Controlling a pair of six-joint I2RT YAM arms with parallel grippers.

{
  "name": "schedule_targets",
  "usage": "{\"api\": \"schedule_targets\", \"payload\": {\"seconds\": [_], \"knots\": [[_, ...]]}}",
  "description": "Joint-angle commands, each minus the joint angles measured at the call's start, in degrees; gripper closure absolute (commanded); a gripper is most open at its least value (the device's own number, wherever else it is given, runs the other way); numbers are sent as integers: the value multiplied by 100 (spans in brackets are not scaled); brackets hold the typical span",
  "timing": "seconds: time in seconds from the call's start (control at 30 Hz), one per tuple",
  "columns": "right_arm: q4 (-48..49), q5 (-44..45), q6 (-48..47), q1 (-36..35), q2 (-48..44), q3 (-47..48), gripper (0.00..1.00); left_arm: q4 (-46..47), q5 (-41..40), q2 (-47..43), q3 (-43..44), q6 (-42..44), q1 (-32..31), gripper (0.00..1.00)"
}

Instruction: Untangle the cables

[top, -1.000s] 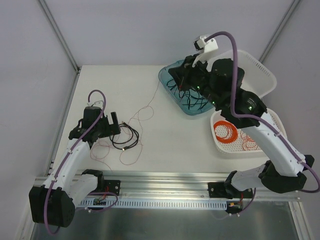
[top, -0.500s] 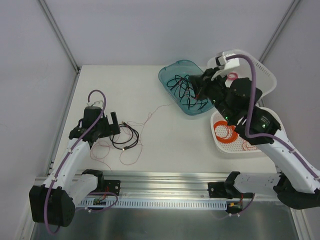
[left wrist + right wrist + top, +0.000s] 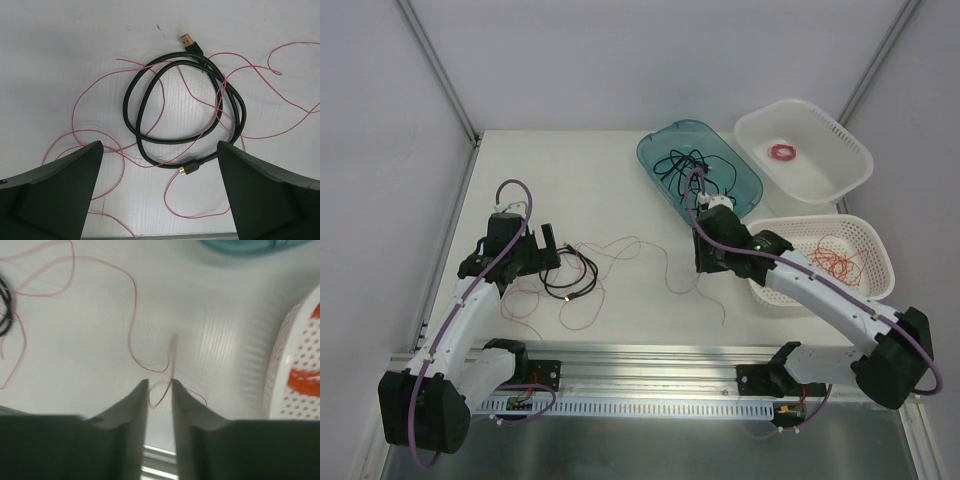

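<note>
Down from the teal plastic tray (image 3: 655,150), where it hung half a second ago, the right pincer (image 3: 160,382) now sits low over the white table (image 3: 570,170). The tray lies beyond it and the white perforated plastic basket (image 3: 280,365) is just to its right. Its jaws stand a narrow slit apart. One hair-thin red wire (image 3: 172,357) loops into that slit at the tips; whether it is pinched or merely lying there cannot be told. That wire stretched toward the tray earlier and now trails across the table, away to the pincer's left. The right arm reaches forward and left from its base, elbow bent alongside the basket, which holds a bright-orange coil (image 3: 302,379).

The left pincer (image 3: 159,147) has not shifted: it is spread wide, holds nothing and hovers above the table. The thin black cord (image 3: 196,50) with gold-tipped plugs lies in a loose loop just ahead of its fingers, crossed by more red wire. The left arm stretches forward from its base.
</note>
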State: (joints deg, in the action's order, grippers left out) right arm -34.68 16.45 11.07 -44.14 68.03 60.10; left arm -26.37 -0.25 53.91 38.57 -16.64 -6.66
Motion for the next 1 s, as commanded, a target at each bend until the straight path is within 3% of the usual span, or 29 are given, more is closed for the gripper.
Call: {"api": "schedule_targets", "payload": {"seconds": [0.0,0.2,0.3,0.5,0.7,0.97], "knots": [[-162,-554,317,-33,289,-287,59,62,138,6,28,-23,33,1],[180,-950,-499,-262,852,-8,26,71,201,5,46,-6,33,1],[540,-1249,-947,-279,1212,213,20,62,210,23,54,12,33,1],[770,-1206,-1493,-253,2387,968,25,71,210,23,46,12,33,1],[225,-1109,-1134,-192,3348,1794,34,62,201,49,81,30,33,1],[75,-1460,-255,-270,3577,1286,48,62,210,49,107,21,33,1]]}}
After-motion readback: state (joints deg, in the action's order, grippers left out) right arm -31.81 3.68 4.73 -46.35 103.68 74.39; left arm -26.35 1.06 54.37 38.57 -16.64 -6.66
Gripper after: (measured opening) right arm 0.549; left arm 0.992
